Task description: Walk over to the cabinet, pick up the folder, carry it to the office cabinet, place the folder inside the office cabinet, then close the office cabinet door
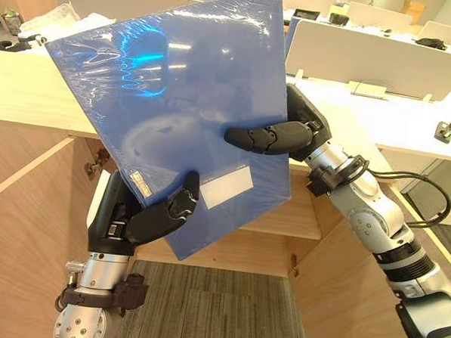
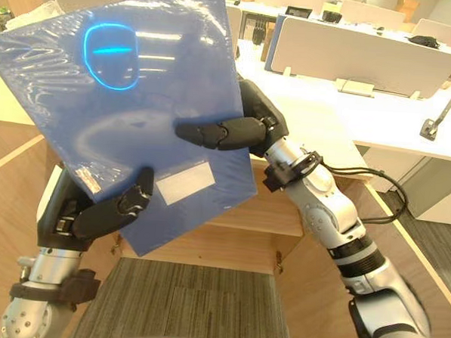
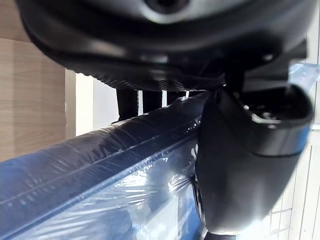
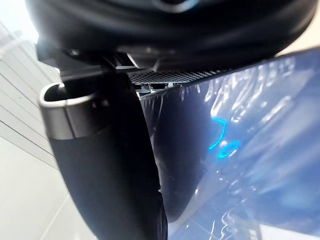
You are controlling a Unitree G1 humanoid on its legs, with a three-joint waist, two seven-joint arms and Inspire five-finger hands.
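Note:
A blue folder [image 1: 176, 98] wrapped in clear film, with a white label on its cover, is held up tilted in front of the open wooden cabinet [image 1: 283, 217]. My left hand [image 1: 159, 215] grips its lower left corner, thumb on the cover and fingers behind. At the folder's right edge my right hand [image 1: 276, 136] is open around it, thumb across the cover. In the left wrist view the left hand's thumb [image 3: 245, 165] presses on the folder [image 3: 100, 165]. The right wrist view shows the right hand's thumb [image 4: 105, 175] lying on the blue cover [image 4: 260, 150].
The cabinet's door panels [image 1: 18, 226] stand open on both sides, with grey carpet [image 1: 211, 304] below. Its wooden top [image 1: 25, 90] runs to the left. White desks with dividers [image 1: 382, 60] stand behind at the right, with a black tool [image 1: 449, 124] on one.

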